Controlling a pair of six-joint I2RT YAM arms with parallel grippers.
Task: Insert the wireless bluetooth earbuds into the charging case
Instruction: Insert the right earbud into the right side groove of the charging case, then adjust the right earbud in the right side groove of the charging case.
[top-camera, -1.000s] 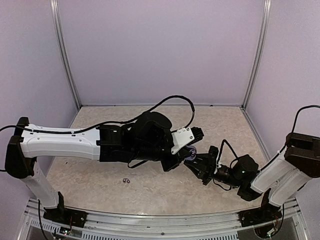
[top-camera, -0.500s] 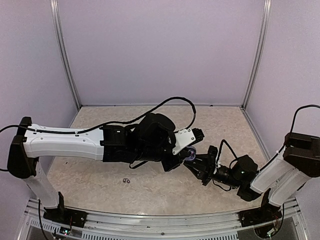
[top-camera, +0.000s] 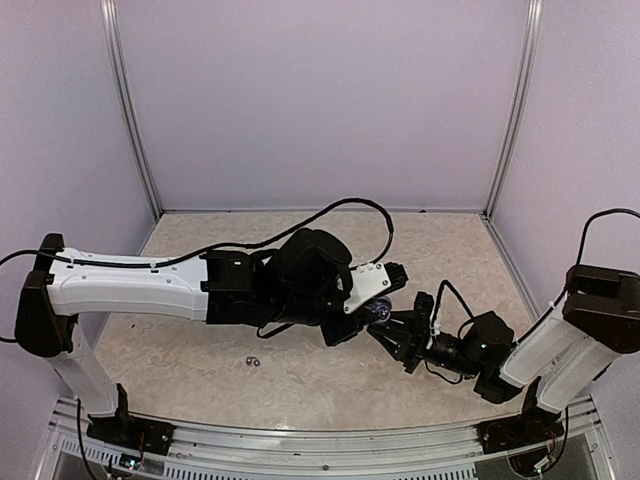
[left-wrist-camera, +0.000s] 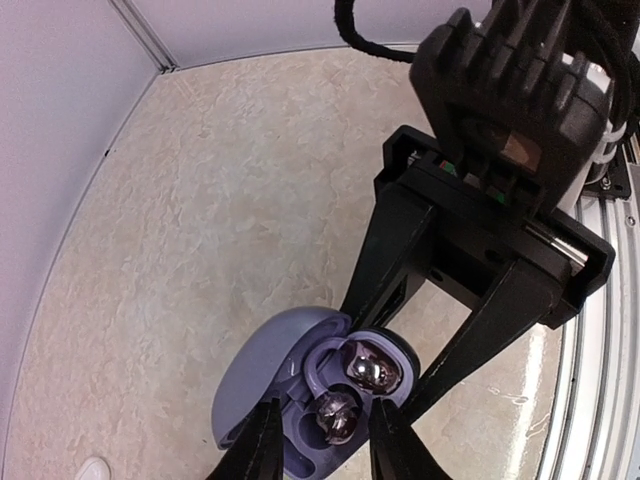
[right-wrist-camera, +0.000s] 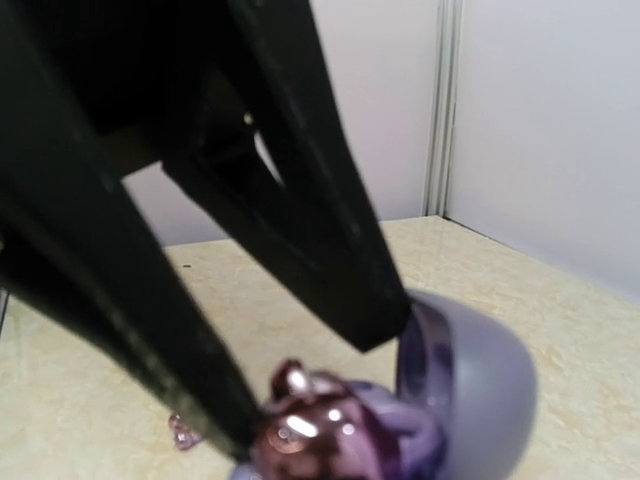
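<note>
Pale lilac walls (top-camera: 320, 100) box in a beige marbled desk (top-camera: 450, 250), and all the action is at its middle, where the two arms meet nose to nose. The left arm (top-camera: 130, 285) reaches in low from its side, and there's the left pincer (left-wrist-camera: 325, 405), fingers slightly apart and opening at the case (left-wrist-camera: 262, 375), so it isn't what holds the case up. That case is purple-grey, oval, lid swung open. Look inside: two dark buds (left-wrist-camera: 372, 368) sit in the tray, glossy, side by side, one nearer the lid and one nearer the left fingers. Opposite comes the right pincer (left-wrist-camera: 381, 357), black and only partly open, one tip up against the lid's edge, the other down beside the far rim of the tray, straddling the open case and holding it between them. From the right wrist view the lid curves up on the right and the shiny buds show between its own two dark fingers. Out on the desk, well apart and towards the left arm's side, lie two loose buds (top-camera: 252, 360), tiny and close together.
</note>
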